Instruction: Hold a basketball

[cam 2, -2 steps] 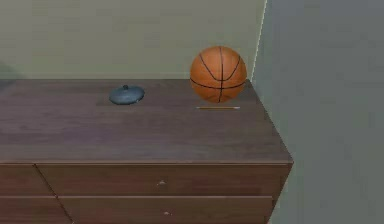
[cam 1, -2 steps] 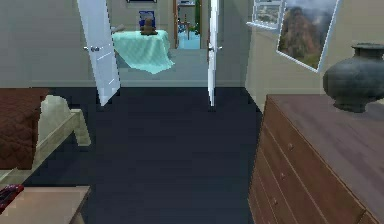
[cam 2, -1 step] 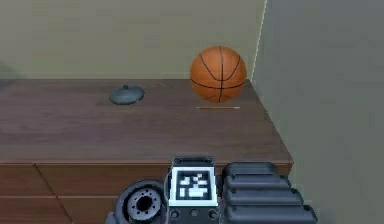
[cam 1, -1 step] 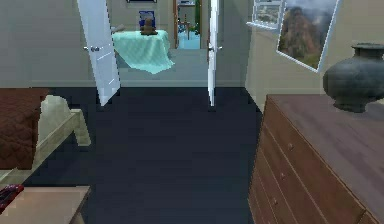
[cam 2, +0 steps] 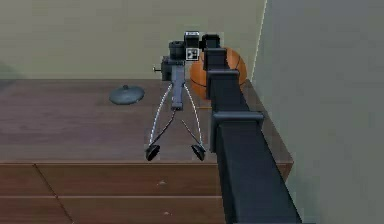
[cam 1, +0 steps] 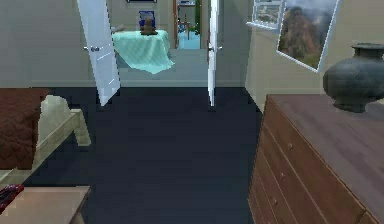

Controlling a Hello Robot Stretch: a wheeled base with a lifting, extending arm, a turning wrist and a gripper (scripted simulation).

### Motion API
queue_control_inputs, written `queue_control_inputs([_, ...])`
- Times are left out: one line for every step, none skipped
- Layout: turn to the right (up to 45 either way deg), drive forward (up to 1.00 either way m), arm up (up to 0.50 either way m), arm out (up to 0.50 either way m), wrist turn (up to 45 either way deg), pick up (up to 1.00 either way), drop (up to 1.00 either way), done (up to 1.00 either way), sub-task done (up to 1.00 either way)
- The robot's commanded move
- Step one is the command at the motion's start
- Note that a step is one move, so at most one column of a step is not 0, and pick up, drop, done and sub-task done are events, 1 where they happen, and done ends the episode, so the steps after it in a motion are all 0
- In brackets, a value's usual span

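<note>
An orange basketball (cam 2: 233, 63) sits at the back of a wooden dresser top (cam 2: 70, 120), near the corner of the wall, partly hidden by the arm. The dark arm bar rises from the arm side view's bottom edge to the ball. Left of the ball is the gripper (cam 2: 176, 152), whose two thin fingers (cam 2: 153, 152) reach down over the bare dresser top toward its front edge. It holds nothing.
A small grey dish-like thing (cam 2: 127, 95) lies on the dresser, left of the gripper. In the forward view a dresser (cam 1: 320, 150) with a dark vase (cam 1: 355, 78) stands at right, a bed (cam 1: 30, 125) at left, dark floor between. Beyond open white doors (cam 1: 98, 50) stands a teal-covered table (cam 1: 143, 48).
</note>
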Motion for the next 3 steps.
queue_control_inputs([0.0, 0.00, 0.00, 0.00, 45.0, 0.00, 0.00, 0.00, 0.00])
queue_control_inputs([0.0, 0.00, 0.00, 0.00, 45.0, 0.00, 0.00, 0.00, 0.00])
queue_control_inputs([0.0, 0.00, 0.00, 0.00, 45.0, 0.00, 0.00, 0.00, 0.00])
